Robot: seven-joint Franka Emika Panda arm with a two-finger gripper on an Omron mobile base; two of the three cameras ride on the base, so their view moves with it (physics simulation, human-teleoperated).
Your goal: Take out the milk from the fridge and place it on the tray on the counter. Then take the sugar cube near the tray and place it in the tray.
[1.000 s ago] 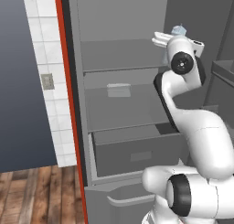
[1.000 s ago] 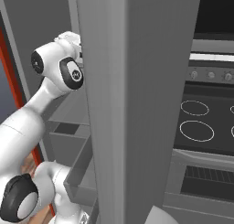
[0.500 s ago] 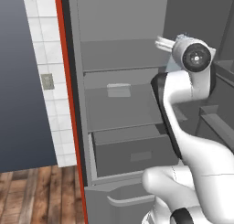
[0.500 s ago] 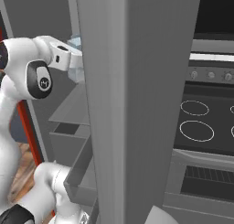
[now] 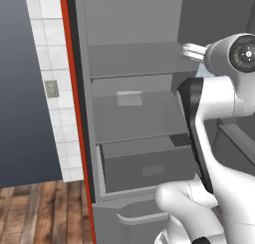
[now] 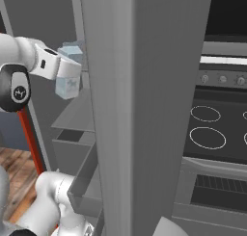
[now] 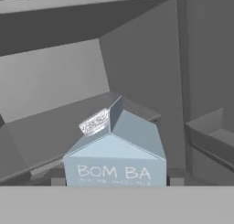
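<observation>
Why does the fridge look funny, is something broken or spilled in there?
Nothing looks broken or spilled. The tall grey fridge stands open, and the pale blue gabled milk carton sits upright right before the robot's hand. One bottom drawer is pulled out a little.

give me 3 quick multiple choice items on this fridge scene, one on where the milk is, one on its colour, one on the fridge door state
1. Where is the milk?
A. on the stove
B. at the tool, in front of a fridge shelf
C. on the wood floor

2. What colour is its gabled top?
A. pale blue-grey
B. red
C. green

3. The fridge is:
A. shut
B. open
C. tipped over

Answers: 1 B, the hand view shows the carton right before the camera with shelves behind. 2 A, the hand view shows it. 3 B, shelves and drawer are exposed.
</observation>
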